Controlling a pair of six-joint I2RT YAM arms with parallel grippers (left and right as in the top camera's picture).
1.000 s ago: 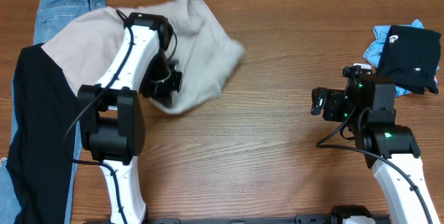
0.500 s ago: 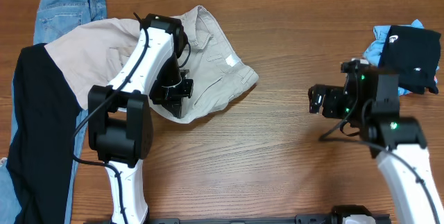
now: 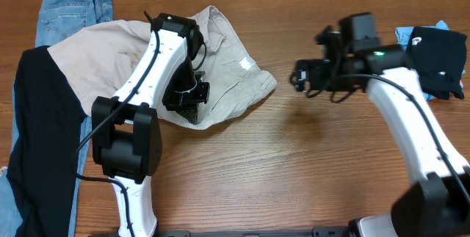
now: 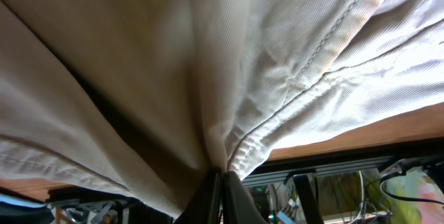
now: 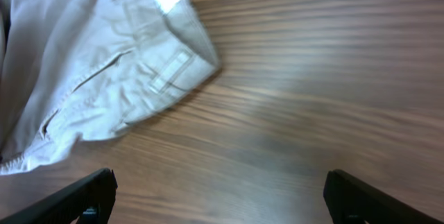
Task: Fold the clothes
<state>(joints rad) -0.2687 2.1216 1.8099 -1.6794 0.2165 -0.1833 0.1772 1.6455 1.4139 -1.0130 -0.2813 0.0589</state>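
I count one crumpled pair of beige twill trousers (image 3: 231,83) with stitched seams, pinched in my left gripper (image 4: 220,182); my right gripper (image 3: 300,75) hangs spread above the wood-grain desk (image 3: 294,171).

Brown wood-grain table (image 3: 294,163), its bare top softly glossy under even light.

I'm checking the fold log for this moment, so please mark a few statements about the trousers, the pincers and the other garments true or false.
1. The left pincer is shut on the beige trousers. True.
2. The right pincer grips the trousers too. False: it is open above the bare table.
3. A black garment lies at the far right on blue cloth. True.
4. The blue jeans lie on top of the trousers. False: the trousers overlap the jeans.
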